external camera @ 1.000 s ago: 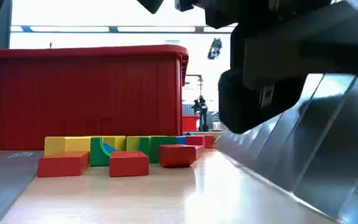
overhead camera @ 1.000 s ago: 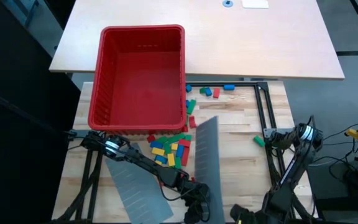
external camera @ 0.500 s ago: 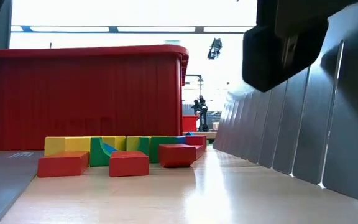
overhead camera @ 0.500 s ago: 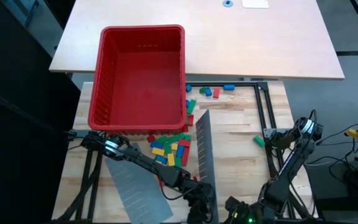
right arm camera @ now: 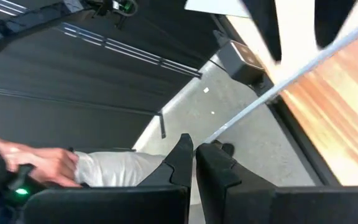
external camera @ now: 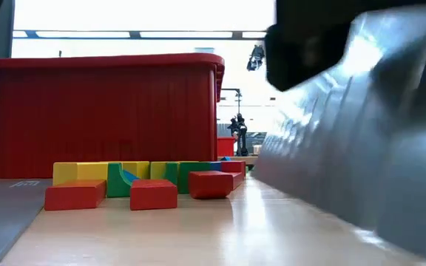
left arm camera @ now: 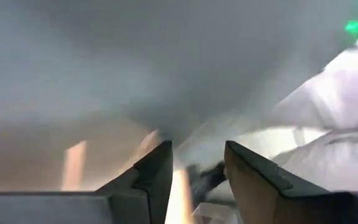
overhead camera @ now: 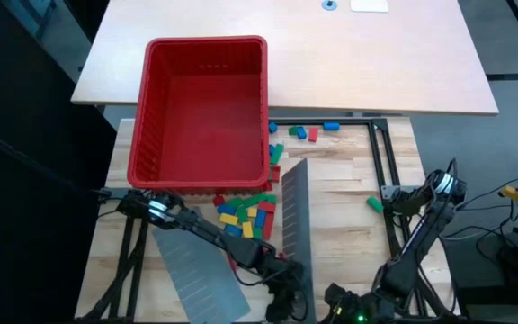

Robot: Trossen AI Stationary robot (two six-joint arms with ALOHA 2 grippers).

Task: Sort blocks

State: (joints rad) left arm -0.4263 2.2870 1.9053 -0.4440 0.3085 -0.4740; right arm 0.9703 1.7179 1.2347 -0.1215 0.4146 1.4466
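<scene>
Left gripper at the near tabletop edge, jaws open and empty, next to a grey slotted panel standing on edge beside the blocks, which cluster just in front of the red bin. Right gripper low at the near right, jaws closed on that panel's edge. A second panel lies flat.

My table is pale wood with a soft shine. The red bin is ribbed plastic. The grey panel looks like shiny, grooved metal. The blocks look smooth.
</scene>
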